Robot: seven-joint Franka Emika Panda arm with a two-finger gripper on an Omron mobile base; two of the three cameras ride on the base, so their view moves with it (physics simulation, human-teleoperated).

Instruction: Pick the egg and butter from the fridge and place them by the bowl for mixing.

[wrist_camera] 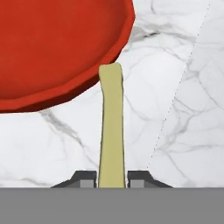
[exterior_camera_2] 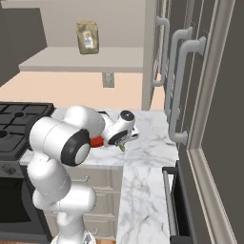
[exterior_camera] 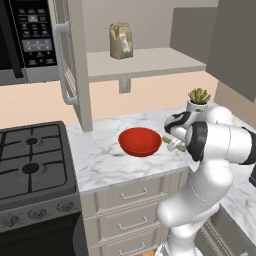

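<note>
From my left base camera I see the stove (exterior_camera: 32, 165) at the left end of the run, then the marble counter (exterior_camera: 105, 165) beside it. The bowl (exterior_camera: 140, 141) sits on that counter about midway between its back wall and its front edge, closer to the left end. Just right of the bowl, my gripper (exterior_camera: 176, 145) hangs low over the marble, pinching the butter (exterior_camera: 177, 146) between its tips. Behind it, near the counter's back right corner, stands a potted plant (exterior_camera: 199, 99). On the shelf (exterior_camera: 145, 62) above rests a brown bag (exterior_camera: 121, 41).

On the hand camera the bowl (wrist_camera: 61, 48) fills the upper left; the butter (wrist_camera: 112, 127) runs up from between the fingertips (wrist_camera: 85, 178), its far end at the bowl's rim.
</note>
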